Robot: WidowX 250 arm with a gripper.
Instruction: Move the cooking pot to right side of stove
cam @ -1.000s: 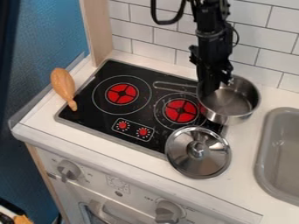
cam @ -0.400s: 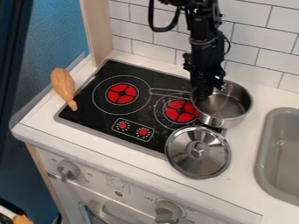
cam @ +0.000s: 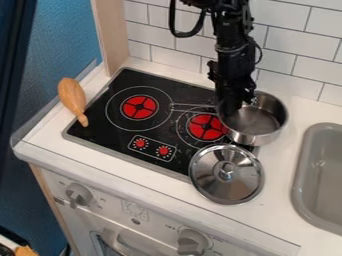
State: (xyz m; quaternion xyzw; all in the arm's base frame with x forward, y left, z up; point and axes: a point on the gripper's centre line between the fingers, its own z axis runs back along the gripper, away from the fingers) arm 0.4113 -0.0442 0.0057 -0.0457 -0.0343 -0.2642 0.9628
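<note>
The black gripper (cam: 232,106) hangs at the left rim of the silver cooking pot (cam: 257,122), where the handle joins, and hides part of that rim. Upright, the pot stands over the stove's right edge, partly over the right burner and partly over the white counter. Its thin handle points left across the black stove top (cam: 110,131). The burner's red centre (cam: 206,127) shows just left of the pot.
A silver lid (cam: 227,174) lies in front of the pot, across the stove's front right corner. On the left edge of the stove rests a brown wooden-looking object (cam: 72,99). The grey sink (cam: 304,175) is at the right, and a tiled wall (cam: 175,61) stands behind.
Gripper and pot have shifted together a little to the left, and the pot's handle reaches slightly farther left over the stove. The lid has stayed where it was.
</note>
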